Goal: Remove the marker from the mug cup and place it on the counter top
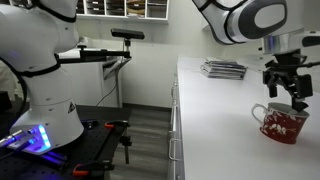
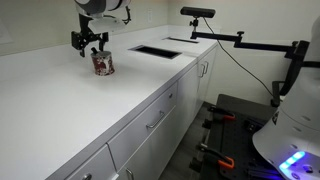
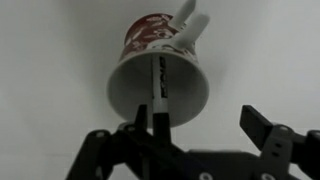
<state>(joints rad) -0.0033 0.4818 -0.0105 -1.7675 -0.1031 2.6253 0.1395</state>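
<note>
The red mug cup with white speckles and a white handle stands on the white counter top. It shows in both exterior views. In the wrist view the marker, pale with a dark band, leans inside the mug. Its near end rises beside my left finger. My gripper hangs right above the mug with its fingers wide apart, and nothing is clamped between them. The gripper also shows over the mug in both exterior views.
A grey stack of flat trays lies farther along the counter near the wall. A sink cutout sits in the counter beyond the mug. A camera on a boom arm stands beside the counter's front edge.
</note>
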